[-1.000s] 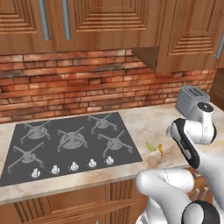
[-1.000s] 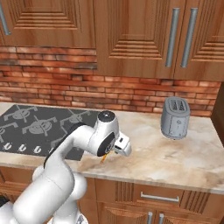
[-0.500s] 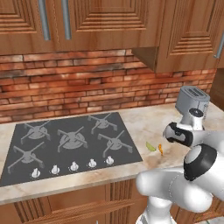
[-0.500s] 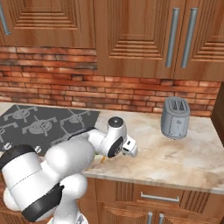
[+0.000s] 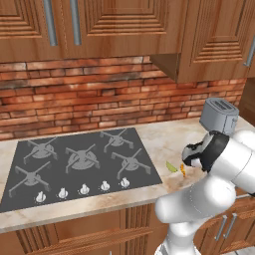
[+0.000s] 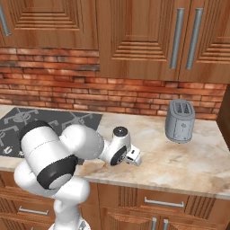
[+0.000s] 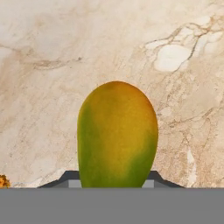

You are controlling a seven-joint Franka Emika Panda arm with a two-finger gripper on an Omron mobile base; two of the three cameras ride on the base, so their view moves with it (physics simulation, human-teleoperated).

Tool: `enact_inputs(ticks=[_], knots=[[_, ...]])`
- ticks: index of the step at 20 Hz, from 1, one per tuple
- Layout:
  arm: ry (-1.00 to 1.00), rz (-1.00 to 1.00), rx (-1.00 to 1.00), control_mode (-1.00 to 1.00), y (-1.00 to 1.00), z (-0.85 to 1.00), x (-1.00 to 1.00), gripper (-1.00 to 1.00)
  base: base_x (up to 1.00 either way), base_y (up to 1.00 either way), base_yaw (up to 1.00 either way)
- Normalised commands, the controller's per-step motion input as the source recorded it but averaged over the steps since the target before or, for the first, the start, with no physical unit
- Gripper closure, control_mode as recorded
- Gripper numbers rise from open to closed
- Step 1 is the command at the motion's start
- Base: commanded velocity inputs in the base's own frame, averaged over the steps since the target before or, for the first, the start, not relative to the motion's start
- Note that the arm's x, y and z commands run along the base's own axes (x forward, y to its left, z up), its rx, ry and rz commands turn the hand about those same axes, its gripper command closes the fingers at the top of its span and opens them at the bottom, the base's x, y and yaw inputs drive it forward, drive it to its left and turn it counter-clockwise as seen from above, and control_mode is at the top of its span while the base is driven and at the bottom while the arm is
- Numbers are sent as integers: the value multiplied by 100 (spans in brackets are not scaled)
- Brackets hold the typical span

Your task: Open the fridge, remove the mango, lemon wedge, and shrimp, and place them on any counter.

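Mango (image 7: 117, 135) sits between the claw (image 7: 111, 179) tips; no writing legible

My mango (image 7: 117, 135) is yellow-orange shading to green; the counter (image 7: 52, 65) beige, brown-veined; lemon wedge (image 5: 171, 166) yellow-green, shrimp (image 5: 184, 170) orange

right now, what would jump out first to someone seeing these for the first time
The mango, yellow-green, sits large in the hand view between the gripper's dark finger tips, over the beige marbled counter. From the base, the black cooktop lies left, with the lemon wedge and shrimp just beside its right edge.
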Motion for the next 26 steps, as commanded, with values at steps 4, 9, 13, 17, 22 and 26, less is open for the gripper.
enact_inputs(ticks=[4, 9, 13, 17, 22, 26], knots=[[0, 0, 0, -100, 0, -42, 10, 100, 0, 0, 0], [0, 0, 0, -100, 0, -20, 11, -100, 0, 0, 0], [0, 0, 0, -100, 0, 1, 2, -100, 0, 0, 0], [-7, 0, 0, -100, 6, 36, -22, -100, 0, 0, 0], [-4, 0, 0, -100, 18, 61, -24, -100, 0, 0, 0], [0, 0, 0, -100, 44, 87, -13, -100, 0, 0, 0]])
